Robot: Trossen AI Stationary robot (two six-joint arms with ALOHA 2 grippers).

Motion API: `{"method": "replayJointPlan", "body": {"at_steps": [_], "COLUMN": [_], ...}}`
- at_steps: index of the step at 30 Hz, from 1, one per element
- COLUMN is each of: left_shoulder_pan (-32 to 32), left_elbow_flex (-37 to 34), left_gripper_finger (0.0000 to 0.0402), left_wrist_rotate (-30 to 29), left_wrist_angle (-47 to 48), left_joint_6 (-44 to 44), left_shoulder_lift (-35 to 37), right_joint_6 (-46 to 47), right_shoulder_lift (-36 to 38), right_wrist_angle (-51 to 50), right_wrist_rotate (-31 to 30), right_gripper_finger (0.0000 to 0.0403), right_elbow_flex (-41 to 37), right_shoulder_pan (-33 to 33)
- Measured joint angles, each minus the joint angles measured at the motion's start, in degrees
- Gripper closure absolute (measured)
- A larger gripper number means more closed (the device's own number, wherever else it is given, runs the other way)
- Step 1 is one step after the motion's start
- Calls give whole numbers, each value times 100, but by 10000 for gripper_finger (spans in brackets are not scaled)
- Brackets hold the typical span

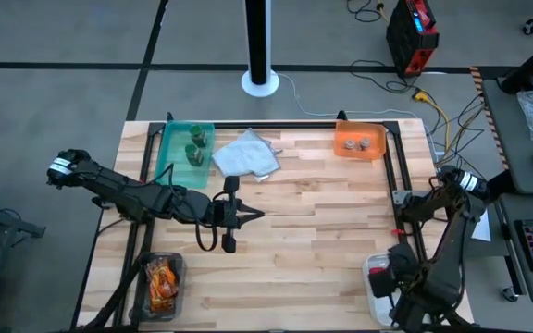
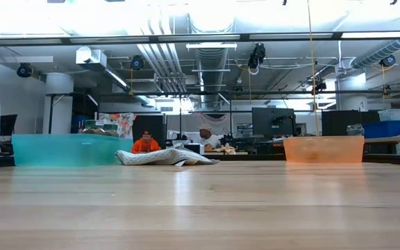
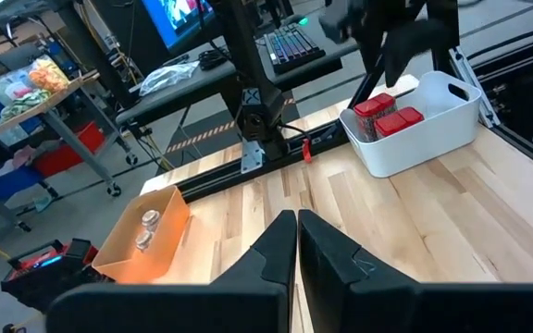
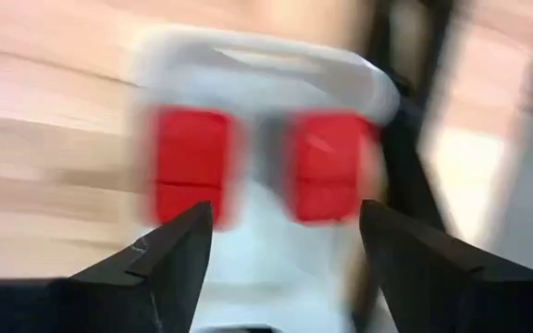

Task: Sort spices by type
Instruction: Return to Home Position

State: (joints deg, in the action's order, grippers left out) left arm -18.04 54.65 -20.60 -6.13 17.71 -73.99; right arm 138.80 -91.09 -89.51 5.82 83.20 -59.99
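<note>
My left gripper (image 1: 251, 216) is shut and empty, hovering over the middle of the table; its fingers meet in the left wrist view (image 3: 297, 218). My right gripper (image 4: 285, 217) is open above the white tray (image 1: 370, 268) at the near right corner, over two red boxy containers (image 4: 191, 162) (image 3: 389, 116) standing in it. Green-capped jars (image 1: 195, 146) stand in the teal tray (image 1: 172, 139) at far left. Two tiny grey round jars (image 1: 357, 143) (image 3: 146, 229) sit in the orange tray (image 3: 128, 264). Orange-brown packets (image 1: 161, 280) lie in a clear tray at near left.
A pale grey cloth (image 1: 246, 155) (image 2: 165, 157) lies crumpled between the teal tray (image 2: 71, 149) and the orange tray (image 2: 323, 148). A black frame runs along the table's edges. Bare wood spans the middle and near side. People sit in the room beyond the far edge.
</note>
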Motion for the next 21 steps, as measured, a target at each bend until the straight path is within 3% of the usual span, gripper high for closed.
{"method": "replayJointPlan", "body": {"at_steps": [6, 10, 13, 17, 21], "left_shoulder_pan": [0, 0, -1, -27, -114], "left_elbow_flex": [-2, -2, -9, -20, -86], "left_gripper_finger": [402, 402, 402, 402, 402], "left_wrist_rotate": [7, 15, 132, 1512, 3038], "left_wrist_angle": [35, 78, 165, -135, -801], "left_joint_6": [-167, -561, -1259, -1134, -939], "left_shoulder_lift": [1, 2, 1, -82, -123], "right_joint_6": [-1133, -3106, -5188, -8588, -11870], "right_shoulder_lift": [0, 0, 0, 0, 0], "right_wrist_angle": [213, 836, 1636, 3347, 5205], "right_wrist_rotate": [-2945, -4157, -4923, -5903, -6171], "right_gripper_finger": [162, 174, 180, 184, 181], "right_elbow_flex": [500, 556, 555, 555, 551], "right_shoulder_pan": [215, 703, 1150, 1644, 1944]}}
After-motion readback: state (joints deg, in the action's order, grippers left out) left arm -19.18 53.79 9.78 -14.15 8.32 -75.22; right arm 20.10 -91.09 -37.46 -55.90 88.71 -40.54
